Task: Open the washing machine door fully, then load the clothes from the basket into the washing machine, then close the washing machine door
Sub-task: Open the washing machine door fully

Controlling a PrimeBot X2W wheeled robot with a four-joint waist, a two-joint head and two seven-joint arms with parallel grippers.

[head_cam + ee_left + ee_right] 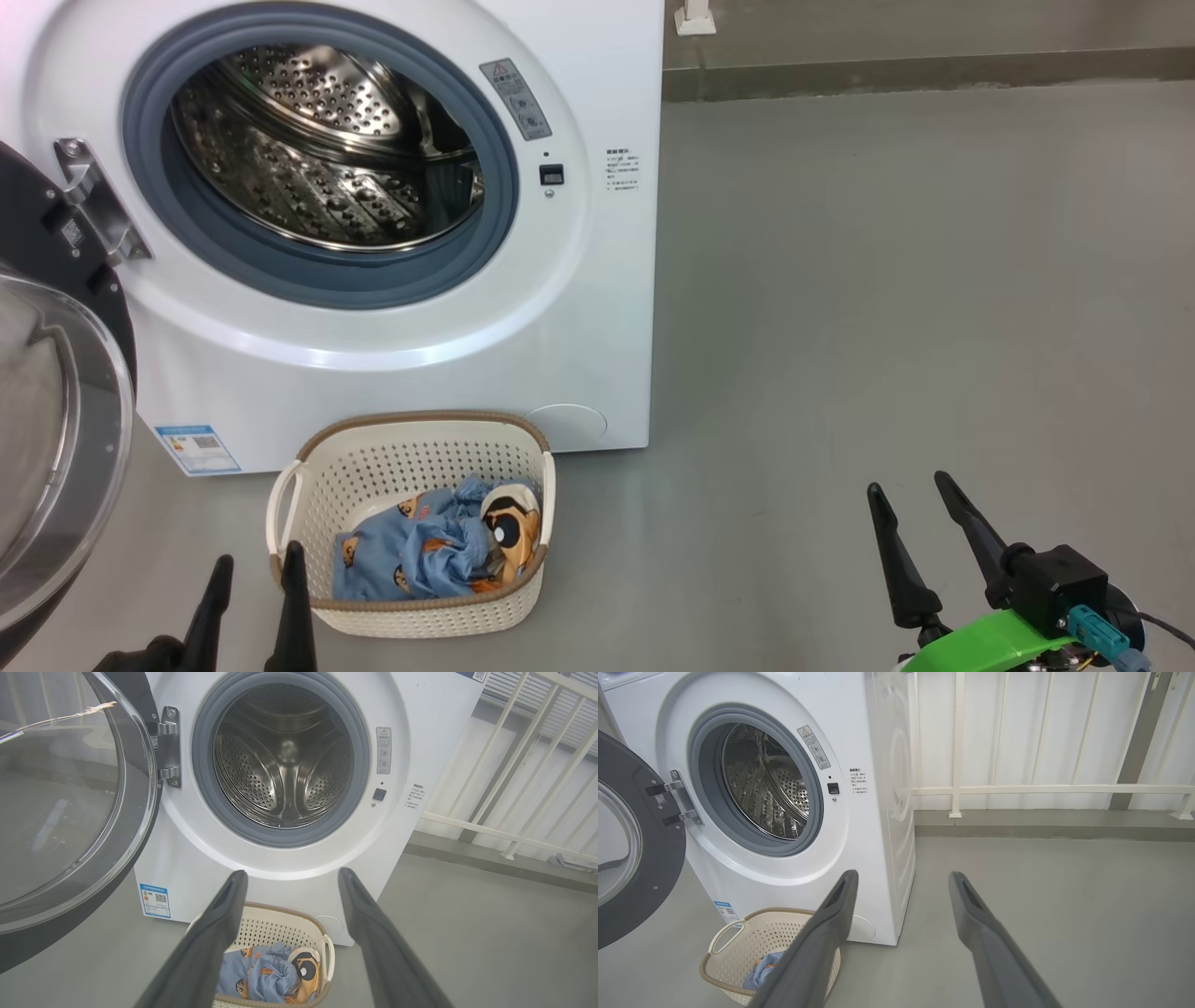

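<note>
The white washing machine (597, 308) stands with its steel drum (317, 140) bare. Its black round door (56, 420) hangs swung wide on the left hinge, also seen as the door (70, 812) in the left wrist view. On the floor in front sits the cream basket (411, 457) holding the light blue and cream clothes (439, 551). My left gripper (257, 565) is open at the basket's near left corner, nothing between its fingers. My right gripper (910, 495) is open over bare floor to the right, well away from the basket (738, 938).
Grey floor (887, 280) stretches to the right of the washer. A white railing (1041, 788) and a low kerb run along the back wall. The open door's rim reaches out over the floor at the left, close to my left arm.
</note>
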